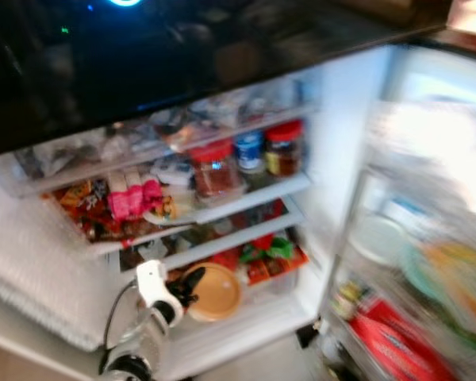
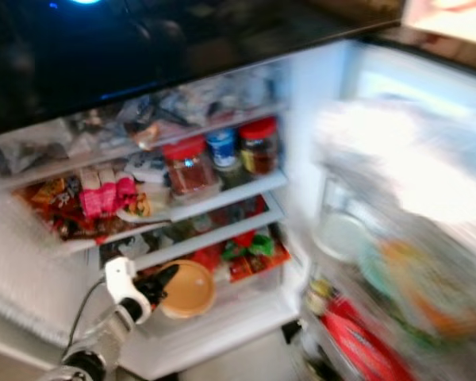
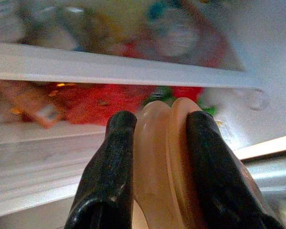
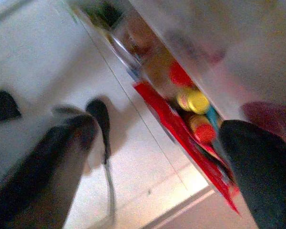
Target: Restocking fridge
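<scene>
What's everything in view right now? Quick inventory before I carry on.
fridge: one, white inside, open ahead
red-lidded jars: two, middle shelf, beside the blue-capped container
blue-capped container: one, between the jars
pink packets: a few, middle shelf, left part
red and green packets: several, lower shelf
door items: blurred, red pack lowest, door on the right
tan bowl: one, at the bottom shelf, held on edge
left gripper: black fingers clamped on the bowl rim
right gripper: open, near the door shelf
</scene>
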Tool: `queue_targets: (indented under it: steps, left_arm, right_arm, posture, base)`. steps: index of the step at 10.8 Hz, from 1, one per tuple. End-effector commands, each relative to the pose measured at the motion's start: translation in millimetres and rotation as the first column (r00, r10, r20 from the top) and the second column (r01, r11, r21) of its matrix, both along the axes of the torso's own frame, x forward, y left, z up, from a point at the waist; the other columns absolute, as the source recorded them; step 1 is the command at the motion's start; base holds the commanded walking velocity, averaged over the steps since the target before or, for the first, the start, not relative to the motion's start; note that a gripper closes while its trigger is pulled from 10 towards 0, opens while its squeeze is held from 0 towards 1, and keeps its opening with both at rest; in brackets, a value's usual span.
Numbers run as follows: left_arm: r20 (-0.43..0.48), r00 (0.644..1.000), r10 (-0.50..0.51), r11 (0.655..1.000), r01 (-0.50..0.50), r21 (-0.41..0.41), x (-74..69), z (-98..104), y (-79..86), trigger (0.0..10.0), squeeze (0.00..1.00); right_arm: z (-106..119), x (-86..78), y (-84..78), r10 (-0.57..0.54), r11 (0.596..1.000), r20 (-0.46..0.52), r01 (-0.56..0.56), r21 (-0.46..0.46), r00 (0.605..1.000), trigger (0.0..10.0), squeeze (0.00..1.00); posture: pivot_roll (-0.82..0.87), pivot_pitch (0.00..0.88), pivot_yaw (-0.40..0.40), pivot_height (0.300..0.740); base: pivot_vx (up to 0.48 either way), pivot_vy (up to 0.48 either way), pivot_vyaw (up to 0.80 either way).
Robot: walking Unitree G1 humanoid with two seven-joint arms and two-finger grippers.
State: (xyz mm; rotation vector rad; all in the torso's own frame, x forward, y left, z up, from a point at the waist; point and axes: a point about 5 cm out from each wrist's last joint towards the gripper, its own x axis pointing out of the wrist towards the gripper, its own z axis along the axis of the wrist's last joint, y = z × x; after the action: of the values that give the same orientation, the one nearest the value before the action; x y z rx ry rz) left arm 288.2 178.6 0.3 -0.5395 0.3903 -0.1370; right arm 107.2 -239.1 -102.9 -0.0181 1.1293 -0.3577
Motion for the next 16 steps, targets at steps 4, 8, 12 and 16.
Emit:
queue_targets:
  steps: [4, 8, 12, 16]
  left_arm:
    - [-0.02, 0.999, 0.047, 0.998, -0.048, -0.043, -3.6, -3.4, 5.7, 10.0, 0.0]
    - [-0.033, 0.998, 0.053, 0.998, -0.054, -0.036, -11.2, -9.3, 8.6, 10.0, 0.0]
    - [-0.024, 0.999, 0.034, 0.999, -0.035, -0.027, -10.5, -8.6, 4.5, 10.0, 0.0]
    - [0.005, 1.0, 0.03, 0.999, -0.03, -0.038, -2.5, -1.4, 2.5, 10.0, 0.0]
  right_arm:
    - [8.7, 21.7, -4.4, 0.068, 0.997, 0.08, -0.065, -0.043, 0.994, 10.0, 0.0]
    - [7.6, 20.8, -1.5, 0.083, 0.996, 0.077, -0.081, -0.038, 0.994, 10.0, 0.0]
    - [7.3, 20.1, -0.6, 0.064, 0.998, 0.086, -0.061, -0.029, 0.994, 10.0, 0.0]
    - [8.0, 22.0, 0.3, 0.048, 0.999, 0.11, -0.047, -0.015, 0.993, 10.0, 0.0]
  posture:
    - [-0.01, 0.021, 0.064, 0.74]
    - [0.0, 0.025, 0.065, 0.74]
    - [0.0, 0.026, 0.066, 0.74]
    - [0.0, 0.029, 0.063, 0.74]
  base:
    - [0.201, 0.0, 0.0]
    - [0.0, 0.0, 0.8]
    - [0.0, 0.0, 0.15]
    - [0.0, 0.0, 0.0]
